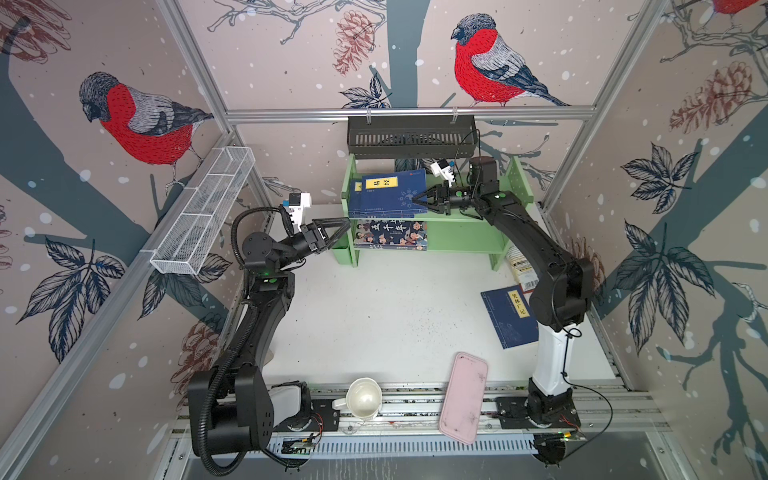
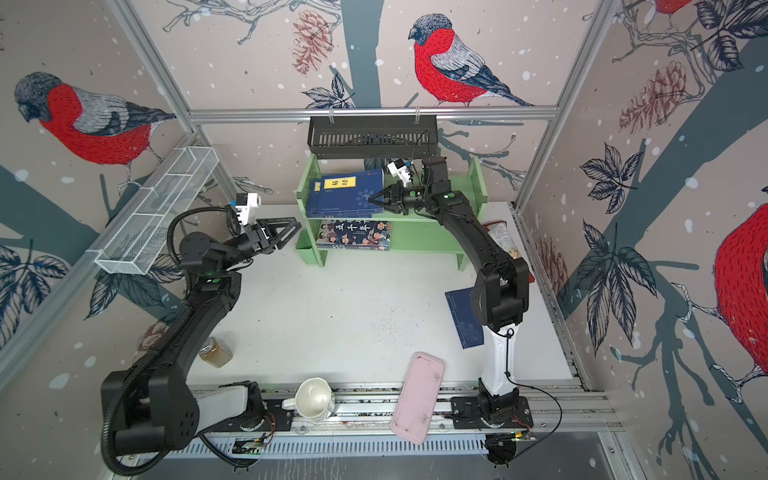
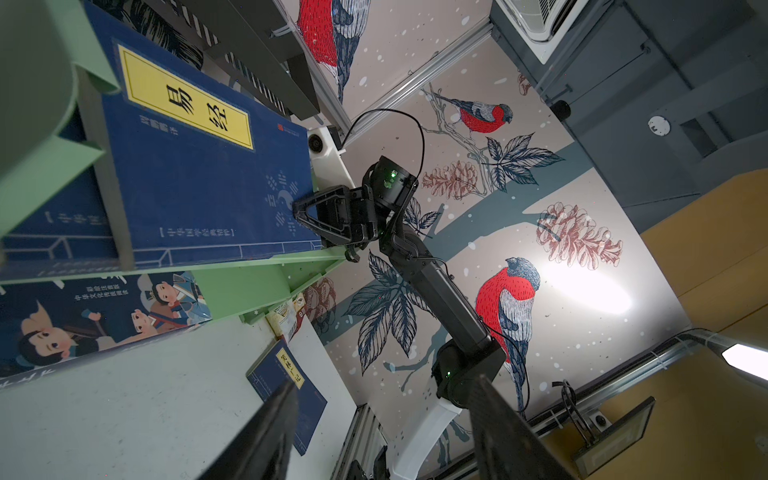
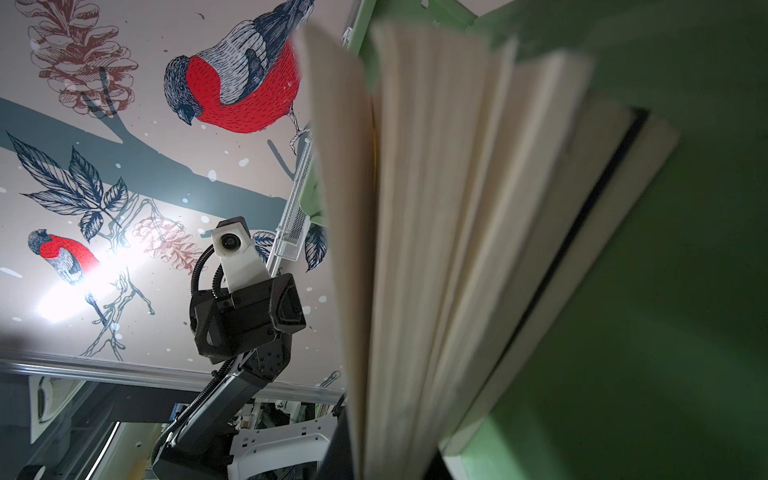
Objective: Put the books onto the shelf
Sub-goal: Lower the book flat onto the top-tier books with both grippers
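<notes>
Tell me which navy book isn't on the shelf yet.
The navy book lying flat on the table beside the right arm. The other navy books are on the shelf's top tier.

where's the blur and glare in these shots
Right wrist view: pages of the navy book sit close and smeared, and a light patch blows out the wall. Left wrist view: similar glare on the opposite wall, own fingers dark and blurred. Both top views: evenly lit, nothing blown out.
</notes>
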Motion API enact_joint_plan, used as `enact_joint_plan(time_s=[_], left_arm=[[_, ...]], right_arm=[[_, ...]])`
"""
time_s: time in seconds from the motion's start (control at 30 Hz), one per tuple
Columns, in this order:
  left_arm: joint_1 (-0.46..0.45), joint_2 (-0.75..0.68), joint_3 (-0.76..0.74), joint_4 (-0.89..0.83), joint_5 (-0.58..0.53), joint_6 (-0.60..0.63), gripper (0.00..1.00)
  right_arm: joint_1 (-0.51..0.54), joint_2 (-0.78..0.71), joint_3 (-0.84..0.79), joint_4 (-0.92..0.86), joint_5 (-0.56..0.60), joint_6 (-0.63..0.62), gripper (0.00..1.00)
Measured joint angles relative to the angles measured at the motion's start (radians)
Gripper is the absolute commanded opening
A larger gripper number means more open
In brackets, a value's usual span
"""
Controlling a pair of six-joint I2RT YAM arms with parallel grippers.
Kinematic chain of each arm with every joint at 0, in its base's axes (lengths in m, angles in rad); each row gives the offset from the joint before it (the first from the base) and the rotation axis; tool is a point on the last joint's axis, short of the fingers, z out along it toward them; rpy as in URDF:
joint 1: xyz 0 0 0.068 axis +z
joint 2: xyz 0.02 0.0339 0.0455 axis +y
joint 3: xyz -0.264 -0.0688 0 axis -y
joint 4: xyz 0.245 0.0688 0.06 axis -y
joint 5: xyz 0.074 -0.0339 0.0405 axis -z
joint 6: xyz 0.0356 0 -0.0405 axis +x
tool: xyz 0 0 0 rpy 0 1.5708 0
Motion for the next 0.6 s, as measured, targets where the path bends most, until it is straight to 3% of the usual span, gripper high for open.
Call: enact_joint_plan(time_s=[0.3, 0.6], left_arm=[[0.000, 0.000, -0.014, 0.022, 0.000, -0.015, 0.66], [-0.003, 0.003, -0.017, 0.026, 0.000, -0.025, 0.67]], right_arm=[[-0.002, 0.031, 0.053, -0.027, 0.008, 0.002, 0.21], [0.000, 0.035, 0.058, -0.052, 0.045, 0.002, 0.42]])
